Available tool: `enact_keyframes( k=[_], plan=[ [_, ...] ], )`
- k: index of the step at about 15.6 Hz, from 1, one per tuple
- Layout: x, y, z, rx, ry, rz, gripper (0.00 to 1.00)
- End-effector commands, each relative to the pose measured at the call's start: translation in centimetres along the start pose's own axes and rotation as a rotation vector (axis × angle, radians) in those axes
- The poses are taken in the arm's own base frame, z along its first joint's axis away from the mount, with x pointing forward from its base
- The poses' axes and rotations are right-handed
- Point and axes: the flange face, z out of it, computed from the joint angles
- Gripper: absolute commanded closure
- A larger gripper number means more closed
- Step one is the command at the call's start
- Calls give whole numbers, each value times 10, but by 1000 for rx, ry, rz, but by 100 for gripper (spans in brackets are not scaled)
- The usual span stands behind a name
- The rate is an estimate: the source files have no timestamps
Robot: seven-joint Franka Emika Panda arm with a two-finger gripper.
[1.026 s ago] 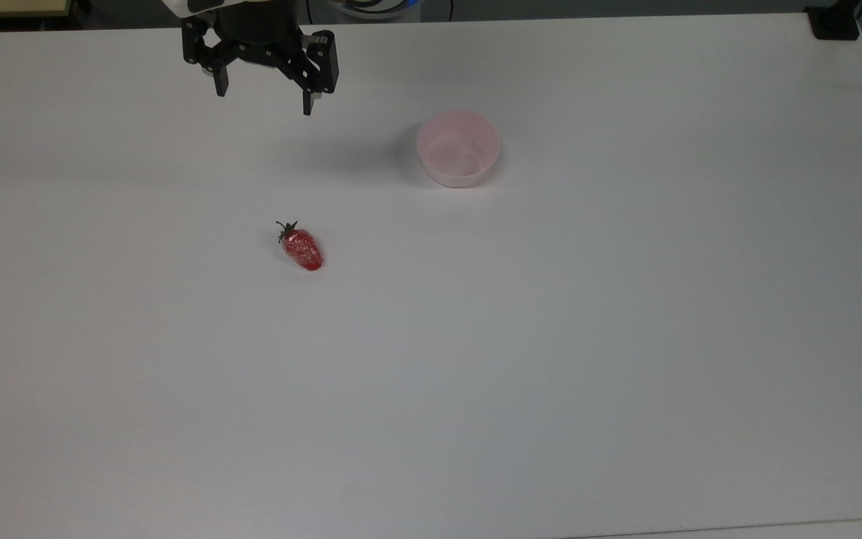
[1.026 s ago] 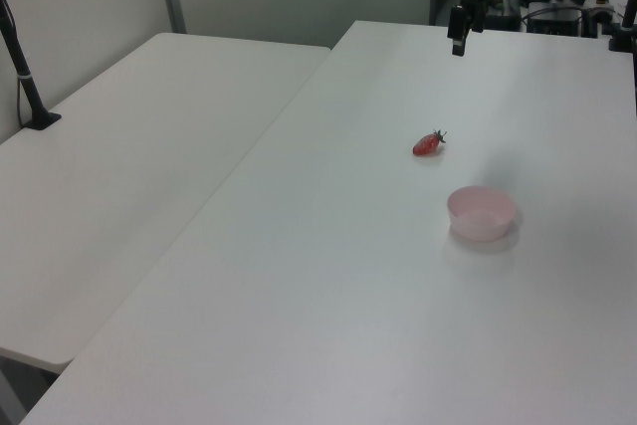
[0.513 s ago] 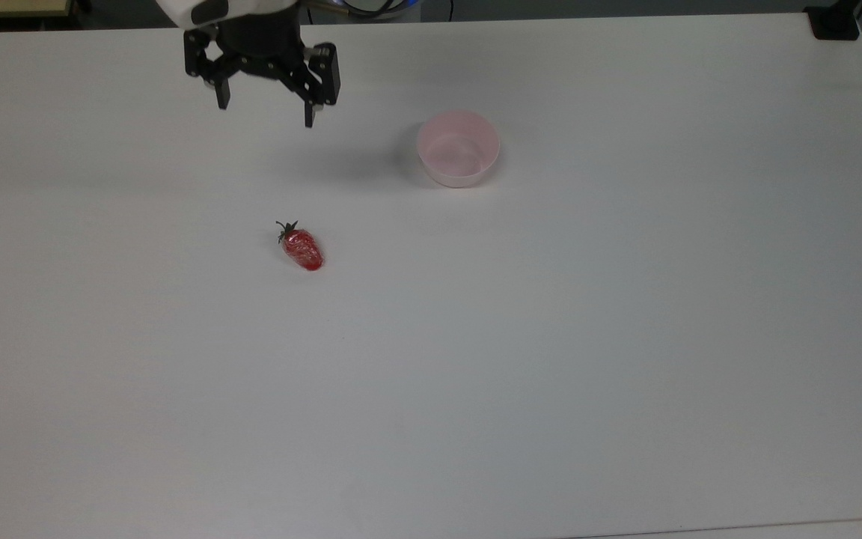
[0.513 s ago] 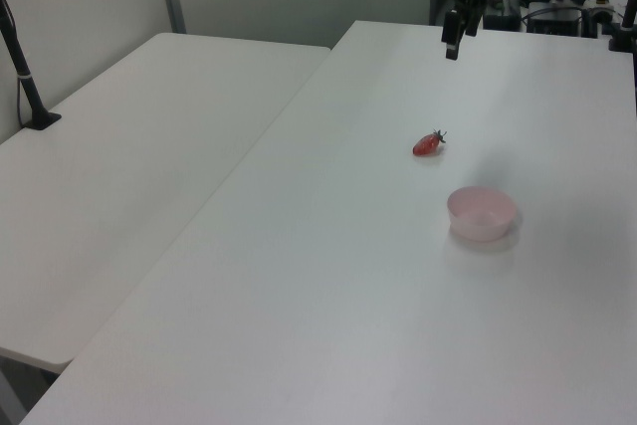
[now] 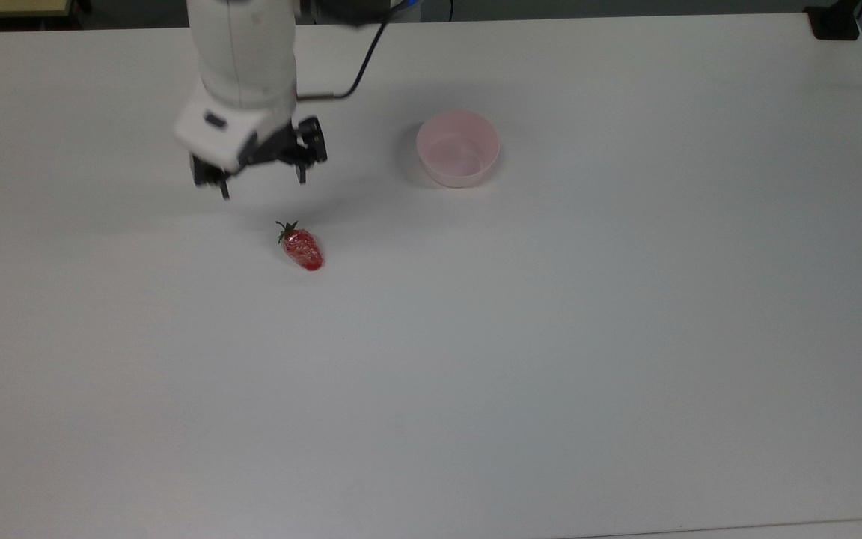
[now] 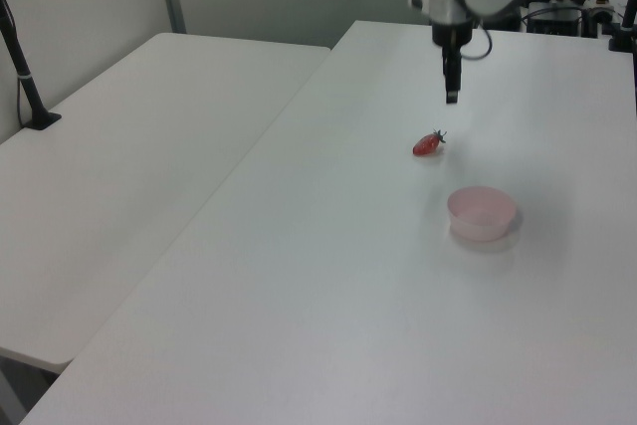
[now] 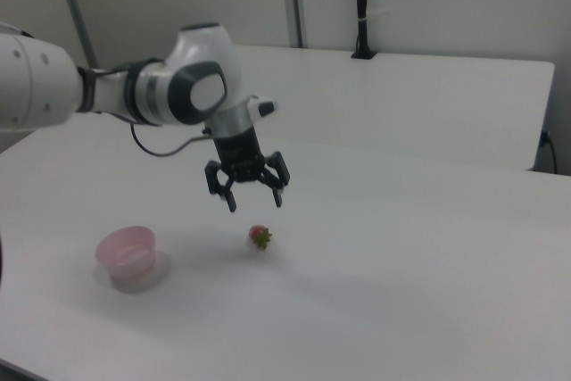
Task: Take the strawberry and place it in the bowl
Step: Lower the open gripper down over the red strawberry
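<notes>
- While I watch from my station, the gripper (image 5: 262, 189) hangs above the white table (image 5: 551, 337) with its two fingers spread wide and nothing between them — the right view (image 7: 255, 202) shows the gap most plainly.
- From the gripper, in the top view, the strawberry (image 5: 302, 248) lies at about 5 o'clock, near but apart from the fingertips, flat on the table.
- Its dark green cap points toward 11 o'clock in the top view, its red tip toward 5 o'clock.
- From the strawberry, in the top view, the bowl (image 5: 458, 147) sits at about 2 o'clock, well apart, upright and with nothing inside.
- In the left view I see the fingers (image 6: 451, 95) pointing straight down, at 12 o'clock from the strawberry (image 6: 428, 143); the bowl (image 6: 482, 213) stands at about 5 o'clock from the fruit.
- In the right view the strawberry (image 7: 260, 236) rests just below the open claw — slightly toward 5 o'clock — and the bowl (image 7: 128, 256) is at 9 o'clock from the fruit.
</notes>
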Motion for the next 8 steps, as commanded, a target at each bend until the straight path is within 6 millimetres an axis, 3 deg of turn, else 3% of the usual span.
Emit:
enact_keyframes(
  k=[1, 2, 6, 8],
  plan=[
    [31, -15, 47, -18, 2, -144, 5],
    [46, -33, 68, -25, -17, -187, 10],
    [56, -46, 82, -57, -30, -236, 33],
    [62, -48, 89, -70, -7, -244, 36]
  ],
)
